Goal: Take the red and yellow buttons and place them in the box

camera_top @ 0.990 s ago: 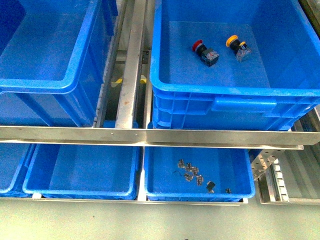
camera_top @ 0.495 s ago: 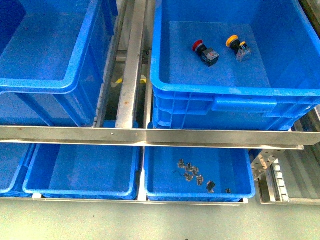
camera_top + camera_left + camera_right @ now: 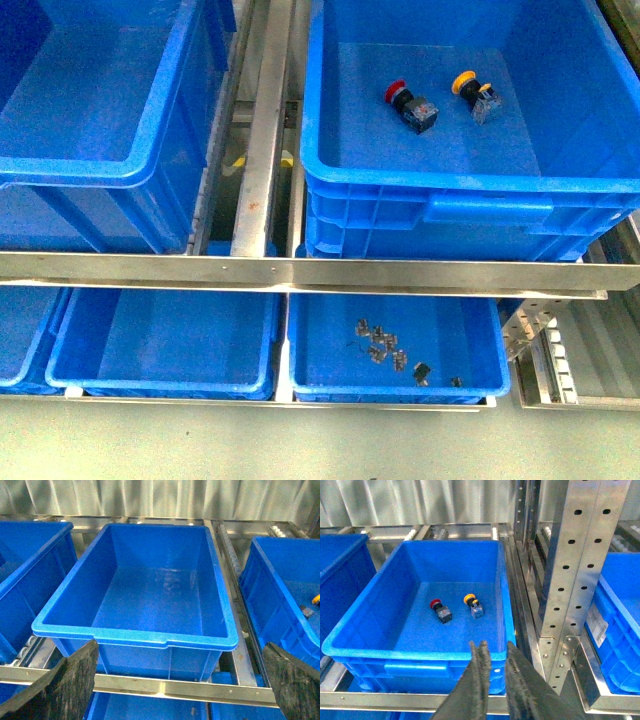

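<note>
Warehouse: steel racking [image 3: 580,555], blue crates [image 3: 120,170]

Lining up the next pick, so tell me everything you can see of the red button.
The red button has a small round red cap on a stubby black body with a grey end. It lies tipped on its side on the floor of the deep blue crate, left of the yellow button and apart from it. No gripper touches it.

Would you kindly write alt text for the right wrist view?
A red button and a yellow button lie apart on the floor of a deep blue crate. The right pincer, nearly closed and empty, hangs above the crate's near rim.
</note>
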